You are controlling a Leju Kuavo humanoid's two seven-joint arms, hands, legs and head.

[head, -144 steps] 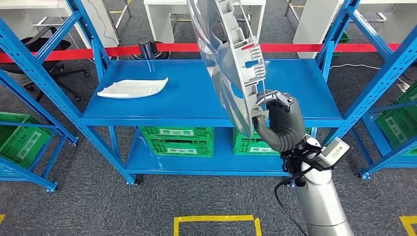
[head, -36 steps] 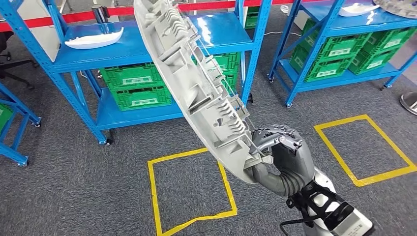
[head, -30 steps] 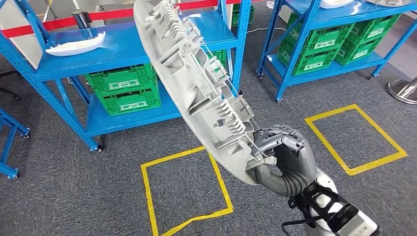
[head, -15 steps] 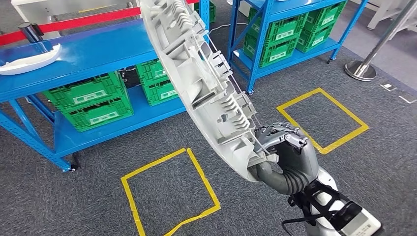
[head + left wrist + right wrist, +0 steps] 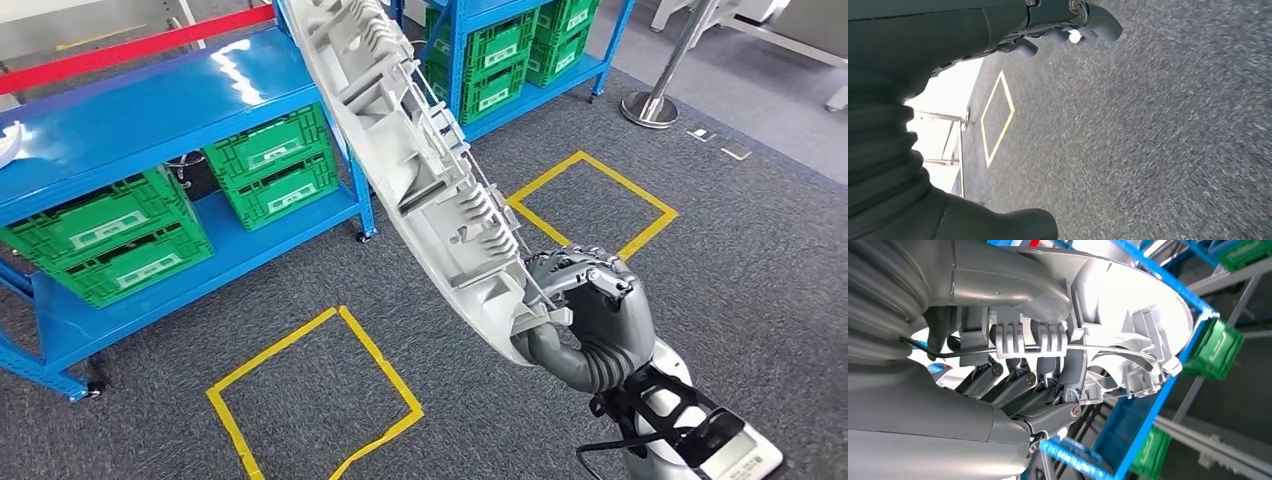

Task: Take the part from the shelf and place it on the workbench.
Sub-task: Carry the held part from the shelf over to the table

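Shelf (image 5: 150,100) shifted left; part (image 5: 420,170) apparently held.

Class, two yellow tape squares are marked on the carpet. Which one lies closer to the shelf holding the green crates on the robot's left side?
The near yellow square, low and left in the head view, just in front of the blue shelf. The other square lies farther right, beyond the part.

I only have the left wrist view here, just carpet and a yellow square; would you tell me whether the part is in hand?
Observer: Yes. In the head view the right robot hand grips the long grey plastic part at its lower end.
Operator: Thank you. How is the part sitting?
Observer: It tilts up and away from the hand, ribbed side toward the camera.
Operator: Is the shelf nearby?
Observer: A blue shelf with green crates stands beyond the part; the right wrist view shows the fingers curled around the part's edge.
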